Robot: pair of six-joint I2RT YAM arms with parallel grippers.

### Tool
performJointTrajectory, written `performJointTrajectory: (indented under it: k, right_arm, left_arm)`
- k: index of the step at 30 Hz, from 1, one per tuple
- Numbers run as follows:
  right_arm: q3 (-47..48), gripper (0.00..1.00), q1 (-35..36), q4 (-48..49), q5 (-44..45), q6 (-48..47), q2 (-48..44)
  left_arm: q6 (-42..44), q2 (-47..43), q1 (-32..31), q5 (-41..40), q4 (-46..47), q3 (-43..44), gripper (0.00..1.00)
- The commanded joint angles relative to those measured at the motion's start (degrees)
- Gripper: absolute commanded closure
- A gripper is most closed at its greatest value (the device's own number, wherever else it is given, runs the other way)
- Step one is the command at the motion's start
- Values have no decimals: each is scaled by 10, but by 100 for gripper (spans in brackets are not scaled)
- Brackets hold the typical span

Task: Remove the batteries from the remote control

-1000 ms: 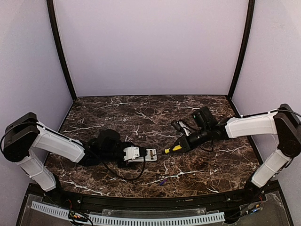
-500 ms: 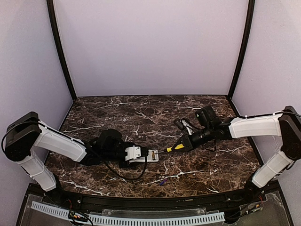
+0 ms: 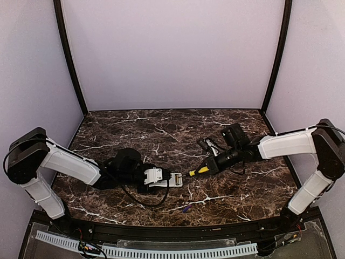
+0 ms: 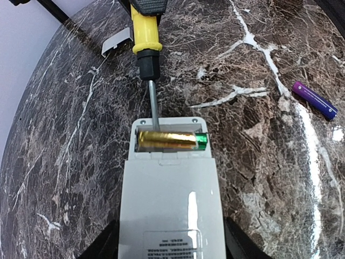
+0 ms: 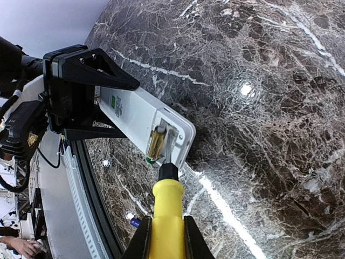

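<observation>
While the screwdriver (image 3: 200, 169) probes the remote control (image 3: 173, 178)

Overhead: left gripper (image 3: 156, 178) clamps the remote control; right gripper (image 3: 211, 164) pinches the screwdriver. Left wrist: gold battery (image 4: 167, 140) seated inside, purple battery (image 4: 314, 100) on the table (image 4: 242, 178). Right wrist: tip at the gold battery.

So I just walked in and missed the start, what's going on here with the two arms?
The left gripper holds the remote control back side up, its battery compartment uncovered. The right gripper holds a yellow-handled screwdriver with its tip at the gold battery lying in the compartment. A purple battery is already out, loose on the table, and the small white cover lies farther off. One out, one to go.
</observation>
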Motion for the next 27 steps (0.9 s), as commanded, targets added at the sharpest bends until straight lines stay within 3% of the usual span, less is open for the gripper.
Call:
performJointTrajectory:
  k: [1,27]
  right_arm:
    - [0,100,-3,31,-13,5,13]
    - [-30,100,-4,27,-34,-6,11]
  left_arm:
    - [-7,4,-3,14,-6,14,100]
    - [-24,13,-2,13,4,15,100]
